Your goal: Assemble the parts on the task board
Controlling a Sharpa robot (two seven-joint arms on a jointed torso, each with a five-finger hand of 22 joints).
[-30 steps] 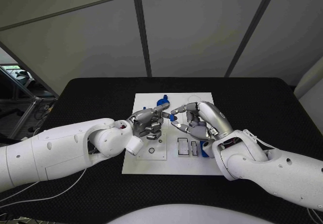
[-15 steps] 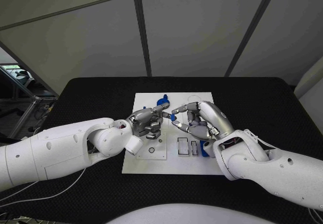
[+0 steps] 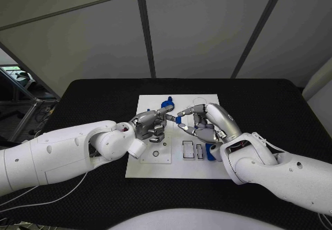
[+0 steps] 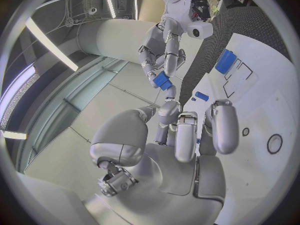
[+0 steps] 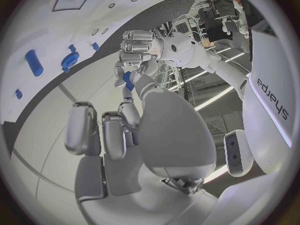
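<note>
Where hands (image 3: 173,123) meet, blue part (image 3: 178,120).

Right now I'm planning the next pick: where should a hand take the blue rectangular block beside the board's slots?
Likely pinch the blue rectangular block across its long sides, coming from above: it seems to lie flat on the white task board, sides exposed.

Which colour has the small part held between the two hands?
Blue part; the left wrist view shows it best.
</note>
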